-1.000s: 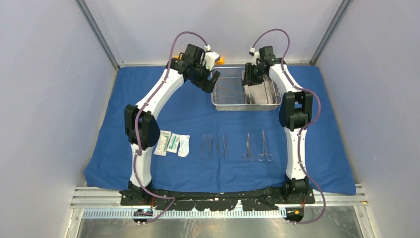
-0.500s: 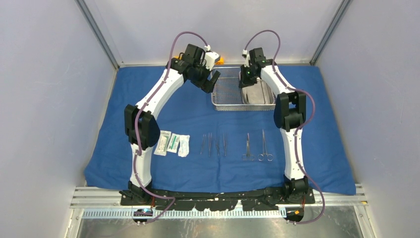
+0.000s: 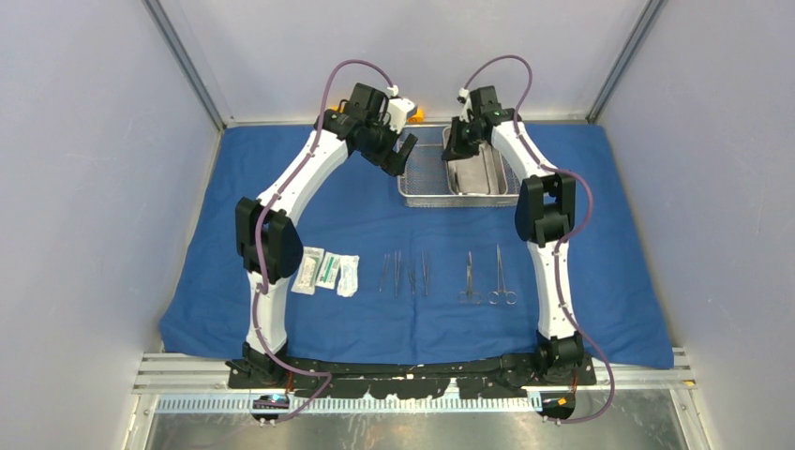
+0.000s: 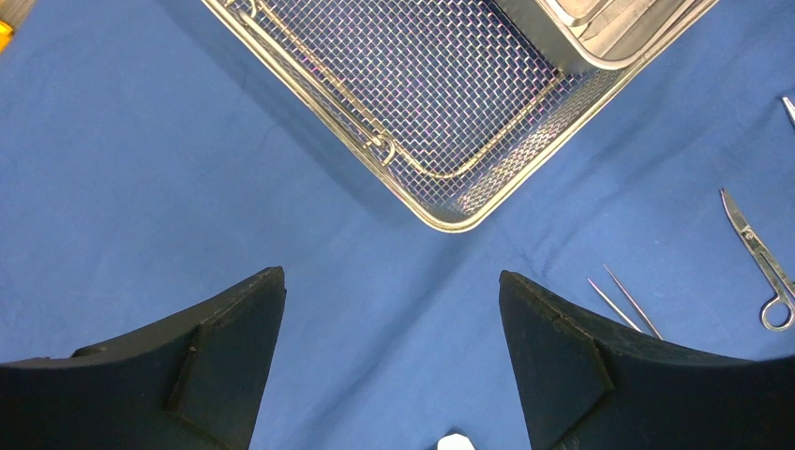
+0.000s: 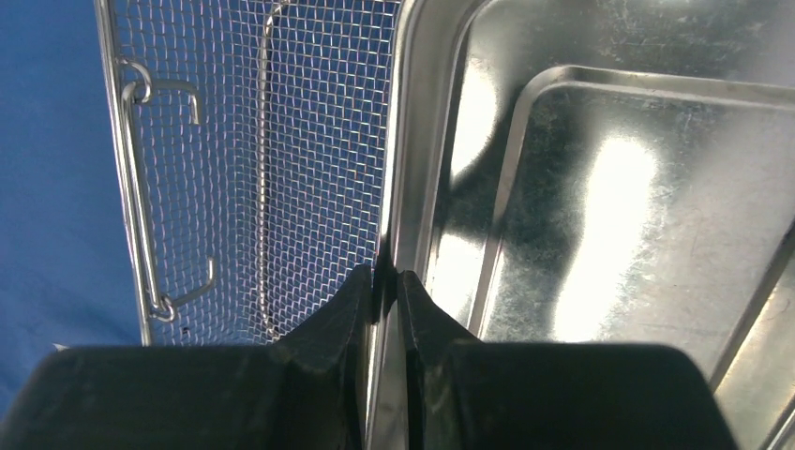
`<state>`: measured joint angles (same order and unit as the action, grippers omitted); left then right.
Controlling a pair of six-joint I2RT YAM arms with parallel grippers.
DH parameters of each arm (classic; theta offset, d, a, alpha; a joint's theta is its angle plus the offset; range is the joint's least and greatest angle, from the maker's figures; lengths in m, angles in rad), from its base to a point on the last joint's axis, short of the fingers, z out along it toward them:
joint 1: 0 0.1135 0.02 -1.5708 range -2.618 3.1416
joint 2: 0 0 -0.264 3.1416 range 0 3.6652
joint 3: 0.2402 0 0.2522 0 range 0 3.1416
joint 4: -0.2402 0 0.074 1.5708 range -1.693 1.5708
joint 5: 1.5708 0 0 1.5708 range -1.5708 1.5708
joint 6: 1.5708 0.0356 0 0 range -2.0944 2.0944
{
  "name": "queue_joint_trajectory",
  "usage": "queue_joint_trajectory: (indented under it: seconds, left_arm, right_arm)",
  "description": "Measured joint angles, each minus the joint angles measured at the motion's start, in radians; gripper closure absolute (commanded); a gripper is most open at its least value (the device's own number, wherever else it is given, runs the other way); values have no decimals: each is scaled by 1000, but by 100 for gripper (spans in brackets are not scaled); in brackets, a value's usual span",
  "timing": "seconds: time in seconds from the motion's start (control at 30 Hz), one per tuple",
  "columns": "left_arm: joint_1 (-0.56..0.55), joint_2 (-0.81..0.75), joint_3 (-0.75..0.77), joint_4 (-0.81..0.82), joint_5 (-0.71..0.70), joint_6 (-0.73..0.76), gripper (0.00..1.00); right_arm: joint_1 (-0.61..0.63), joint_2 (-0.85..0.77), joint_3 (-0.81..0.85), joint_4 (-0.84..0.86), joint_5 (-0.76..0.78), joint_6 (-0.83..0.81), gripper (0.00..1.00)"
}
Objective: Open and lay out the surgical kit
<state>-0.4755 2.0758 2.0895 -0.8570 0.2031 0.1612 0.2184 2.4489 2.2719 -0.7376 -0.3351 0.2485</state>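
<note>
Right claw (image 5: 386, 281) pinches the steel tray (image 5: 637, 187) by its rim, upper centre overhead, inside the mesh basket (image 5: 309, 141). The left claw (image 4: 389, 277) gapes wide, empty. Next, likely: lift the tray out level.

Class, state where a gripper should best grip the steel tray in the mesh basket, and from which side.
Likely best: pinch the thin upright wall of the steel tray from above, one finger each side; it lies flat in the mesh basket.

The left arm (image 3: 295, 173) and right arm (image 3: 560, 281) share white links and bulky black joint housings. A purplish cable (image 3: 352, 64) loops above each, toward the frame's top. The left gripper (image 4: 392, 291) has matte black, wedge-shaped fingers (image 4: 216, 366), possibly rubber-faced.
</note>
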Motion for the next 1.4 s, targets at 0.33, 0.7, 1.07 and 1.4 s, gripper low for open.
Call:
queue_joint_trajectory:
  seconds: [0.33, 0.7, 1.07, 1.4]
  left_arm:
    - [0, 0, 0, 0, 9, -5, 14]
    - [0, 10, 3, 1, 29, -23, 13]
    - [0, 21, 3, 1, 29, -23, 13]
    - [0, 21, 3, 3, 35, -24, 13]
  right_arm:
    - [-38, 4, 0, 7, -83, 99, 100]
    - [-87, 0, -10, 54, -126, 147, 100]
    - [-121, 0, -32, 121, -246, 272, 100]
    - [-126, 0, -32, 145, -282, 333, 100]
